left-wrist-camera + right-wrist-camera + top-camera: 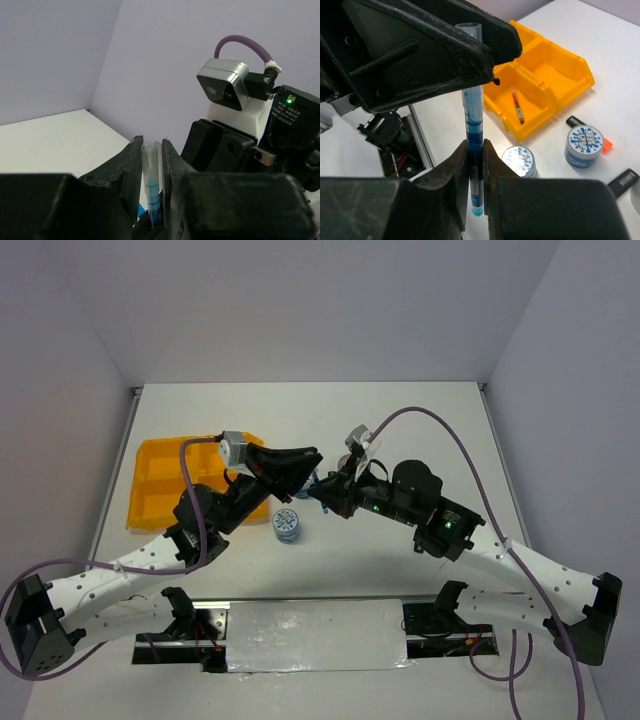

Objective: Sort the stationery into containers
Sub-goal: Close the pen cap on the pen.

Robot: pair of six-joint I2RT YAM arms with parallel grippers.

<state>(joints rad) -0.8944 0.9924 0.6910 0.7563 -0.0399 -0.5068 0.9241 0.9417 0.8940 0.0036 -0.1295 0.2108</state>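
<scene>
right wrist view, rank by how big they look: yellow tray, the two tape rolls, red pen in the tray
1. yellow tray
2. tape roll nearest the tray and second tape roll: look alike, not ranked
3. red pen

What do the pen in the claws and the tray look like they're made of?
Blue pen: likely clear plastic, glossy; the blue inside shows through its barrel. Tray: probably moulded plastic, opaque yellow-orange, smooth, with a slight sheen on its walls.
</scene>
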